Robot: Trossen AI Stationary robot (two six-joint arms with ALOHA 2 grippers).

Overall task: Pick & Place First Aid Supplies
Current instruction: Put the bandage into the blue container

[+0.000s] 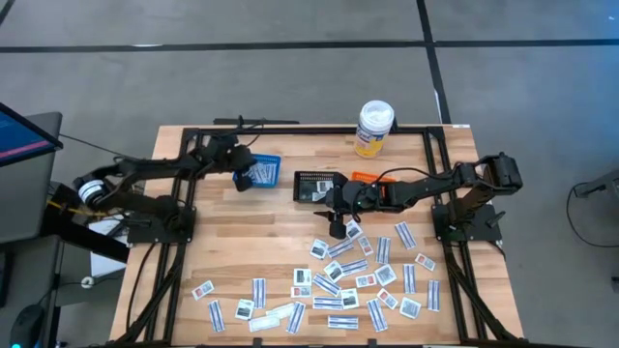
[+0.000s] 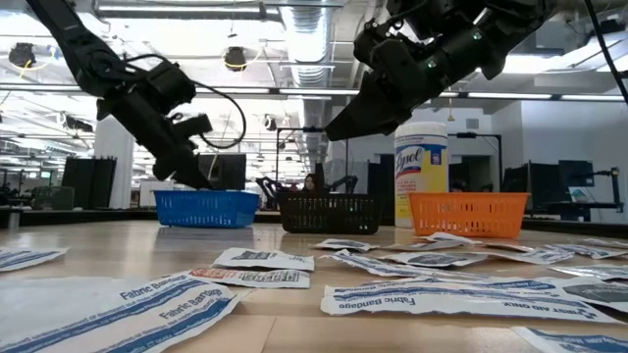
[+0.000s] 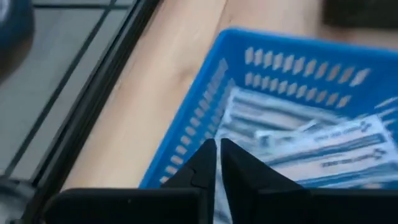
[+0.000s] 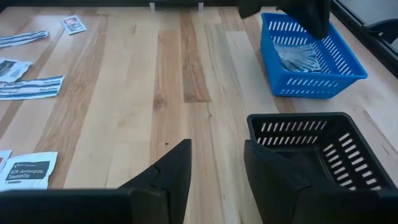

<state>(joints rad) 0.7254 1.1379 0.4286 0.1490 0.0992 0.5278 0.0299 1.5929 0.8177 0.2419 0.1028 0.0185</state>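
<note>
Over the blue basket (image 1: pixel 259 173), the left pincer (image 3: pixel 217 163) is barely parted above the strips already inside; lift straight up. Beside the black basket (image 4: pixel 323 146), the right pincer (image 4: pixel 214 165) hangs spread and empty; packets (image 1: pixel 329 280) litter the desk (image 1: pixel 242 242)

Bare wood strip ran between basket row and packet scatter (image 1: pixel 348 280); clear passage there, also down table (image 1: pixel 174 261) left side. Rear edge blocked by blue basket (image 1: pixel 259 172), black basket (image 1: pixel 315 186), orange basket (image 2: pixel 469 214), tall bottle (image 1: pixel 374 128). Left gripper (image 1: pixel 239 174) occupied blue basket mouth. Right gripper (image 1: pixel 337 224) hung beside black basket, over bare wood.
</note>
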